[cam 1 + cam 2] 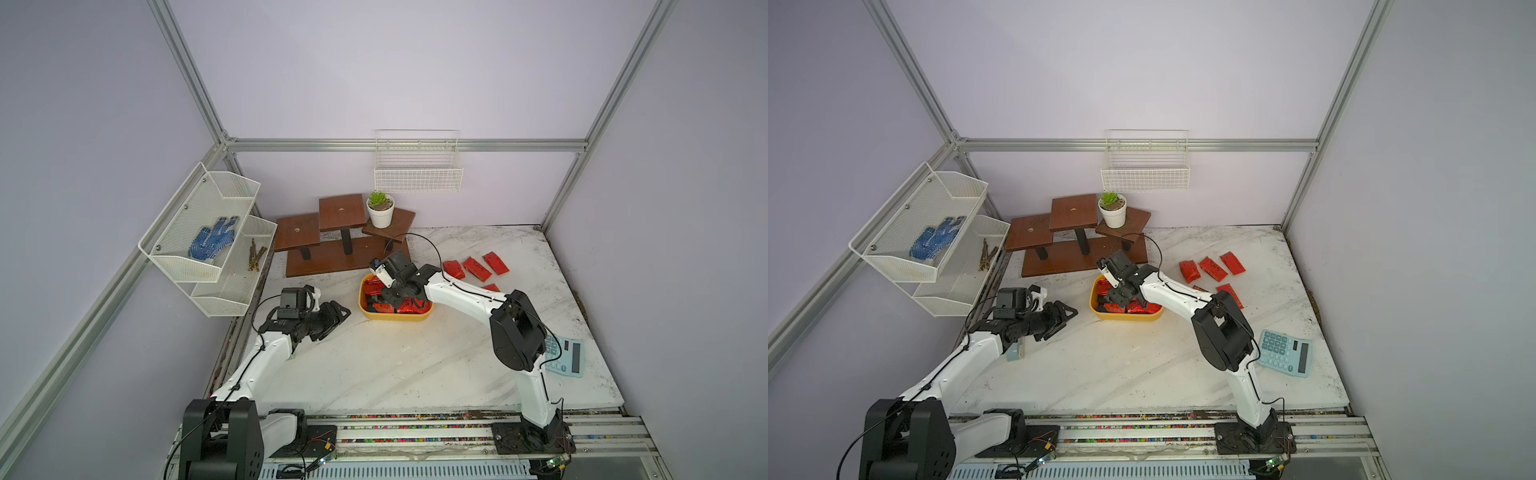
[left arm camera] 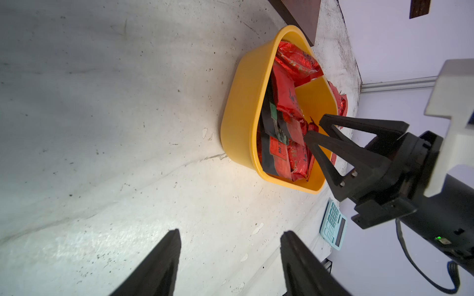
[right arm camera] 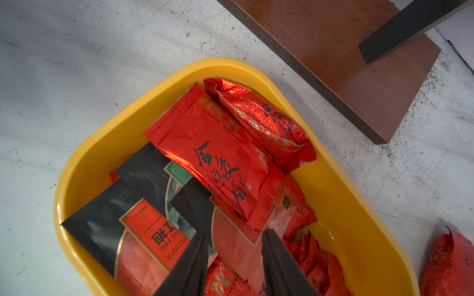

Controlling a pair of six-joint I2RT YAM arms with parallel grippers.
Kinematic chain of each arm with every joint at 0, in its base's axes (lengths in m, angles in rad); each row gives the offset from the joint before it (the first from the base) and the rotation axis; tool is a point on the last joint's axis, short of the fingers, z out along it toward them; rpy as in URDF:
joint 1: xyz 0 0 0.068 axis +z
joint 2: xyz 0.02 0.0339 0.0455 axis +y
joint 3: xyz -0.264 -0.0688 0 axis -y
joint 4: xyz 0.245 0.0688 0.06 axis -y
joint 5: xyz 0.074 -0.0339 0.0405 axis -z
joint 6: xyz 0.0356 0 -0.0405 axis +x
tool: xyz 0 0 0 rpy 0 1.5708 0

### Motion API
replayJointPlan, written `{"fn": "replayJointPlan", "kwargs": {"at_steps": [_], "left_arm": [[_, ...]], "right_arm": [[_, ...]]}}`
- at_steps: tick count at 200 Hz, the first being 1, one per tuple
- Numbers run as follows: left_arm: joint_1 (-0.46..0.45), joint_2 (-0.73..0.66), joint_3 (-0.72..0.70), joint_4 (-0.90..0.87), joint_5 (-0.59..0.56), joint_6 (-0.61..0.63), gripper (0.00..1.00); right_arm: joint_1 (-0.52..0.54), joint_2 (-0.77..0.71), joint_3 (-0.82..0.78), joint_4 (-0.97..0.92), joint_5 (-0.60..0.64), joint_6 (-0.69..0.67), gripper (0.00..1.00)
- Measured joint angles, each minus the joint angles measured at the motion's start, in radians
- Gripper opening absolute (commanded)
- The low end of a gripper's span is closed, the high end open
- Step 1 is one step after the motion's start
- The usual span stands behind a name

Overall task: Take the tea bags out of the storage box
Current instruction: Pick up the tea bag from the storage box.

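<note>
1 storage box (image 1: pixel 1125 317) | 4 red tea bags (image 1: pixel 1212 269) outside | 1 calculator (image 1: pixel 1285 352)

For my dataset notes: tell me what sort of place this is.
Probably a robot test cell: an aluminium frame, left arm and right arm mounted on a base rail, staged props like the potted succulent.

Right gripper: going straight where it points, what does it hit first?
The right gripper points down into the storage box. It would likely meet the red-faced tea bag lying under its fingertips first, on top of the pile; the remaining gap is unclear.
</note>
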Motion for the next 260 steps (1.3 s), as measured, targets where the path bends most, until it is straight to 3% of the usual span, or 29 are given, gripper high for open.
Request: {"fn": "replayJointPlan", "kwargs": {"at_steps": [115, 210, 260], "left_arm": [[0.000, 0.000, 0.000, 0.000, 0.020, 0.000, 0.65], [0.000, 0.000, 0.000, -0.001, 0.023, 0.001, 0.66], [0.000, 0.000, 0.000, -0.002, 0.026, 0.000, 0.65]], "right_arm": [[0.016, 0.086, 0.078, -0.020, 0.038, -0.037, 0.37], [0.039, 0.142, 0.137, -0.021, 0.063, -0.050, 0.00], [0.043, 0.142, 0.137, -0.021, 0.066, -0.042, 0.00]]}}
